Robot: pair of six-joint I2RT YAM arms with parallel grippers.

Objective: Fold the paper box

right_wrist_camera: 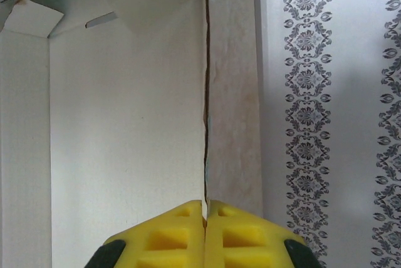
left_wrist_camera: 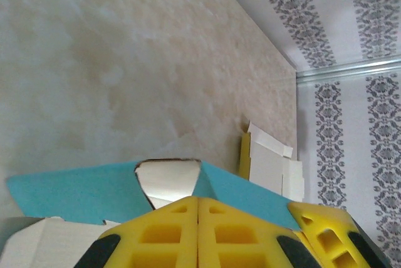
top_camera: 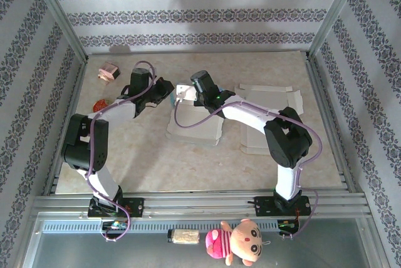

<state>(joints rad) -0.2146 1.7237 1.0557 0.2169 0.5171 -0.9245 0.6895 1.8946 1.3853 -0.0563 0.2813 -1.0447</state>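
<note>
The white paper box with a teal outer face (top_camera: 195, 127) lies half-opened near the middle of the beige marbled counter (top_camera: 156, 168), with both arms reaching in at its far end. The left jaws are together, pinched on a teal-faced flap (left_wrist_camera: 69, 193) at the box's far-left end. In the left wrist view the yellow fingertips (left_wrist_camera: 163, 233) meet with that flap caught between them. The right jaws are likewise together, clamped on the thin edge of a white side wall (right_wrist_camera: 125, 143), and the card runs straight into the seam where the pads meet.

By my reading the fold is at an early stage, with the walls partly raised and nothing tucked or locked.

Several things could go wrong from here:
- Both grips sit close together on the same light sheet, so any pull in opposing directions may tear the card at a corner crease.
- Each grip is at the very edge of the card, so a twist could let the flap slide out.
- Nothing pins the base, so a fold may lift or drag the whole box instead of creasing it.
- The two wrists are nearly touching, so a careless swing could knock them together.
- The spare flat white cardboard blanks (top_camera: 269, 97) lie just beside the right arm, where a sweep could push them off
</note>
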